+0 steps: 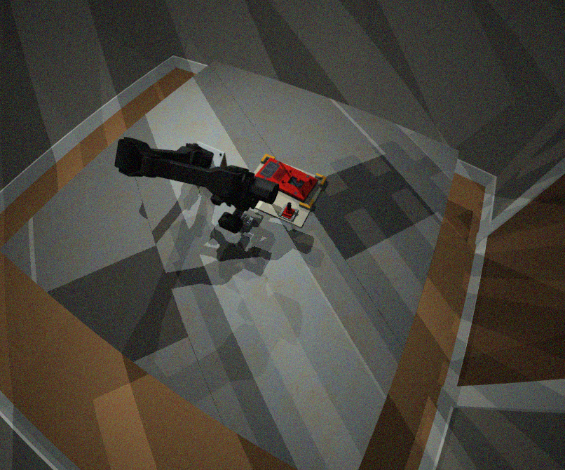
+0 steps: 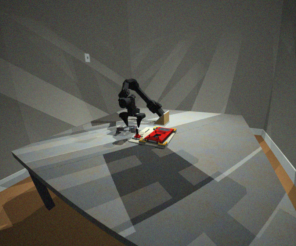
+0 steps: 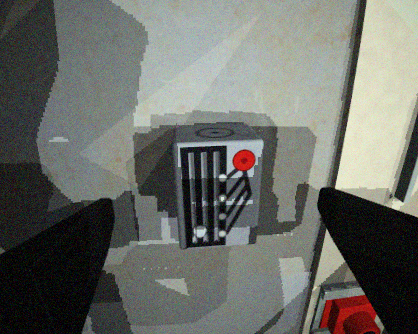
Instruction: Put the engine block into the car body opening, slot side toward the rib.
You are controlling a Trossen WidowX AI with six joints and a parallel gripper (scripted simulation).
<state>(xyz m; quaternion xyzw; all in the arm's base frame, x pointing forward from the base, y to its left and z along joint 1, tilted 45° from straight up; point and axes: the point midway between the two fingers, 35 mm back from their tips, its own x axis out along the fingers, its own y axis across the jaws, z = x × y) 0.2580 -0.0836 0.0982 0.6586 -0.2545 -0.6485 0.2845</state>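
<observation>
The grey engine block (image 1: 249, 219) (image 2: 133, 129) (image 3: 242, 215) stands on the table beside the cream board. Its top shows dark slots on the left and a red disc on the right in the wrist view. My gripper (image 2: 133, 126) (image 3: 219, 202) is open and empty above the block, with one finger on each side of it in the wrist view. The fingertips do not appear to touch it. The red car body (image 1: 305, 193) (image 2: 164, 135) lies on the board, and its dark opening (image 1: 296, 181) (image 2: 157, 135) is empty. The rib cannot be made out.
The cream board (image 1: 301, 220) (image 2: 133, 141) (image 3: 377, 100) carries a red part with a black peg (image 1: 288, 210) (image 2: 137, 136), a dark bar (image 3: 414, 145) and yellow corner brackets (image 1: 320, 178) (image 2: 142, 142). A wedge-shaped stand (image 2: 165, 118) is by the arm's base.
</observation>
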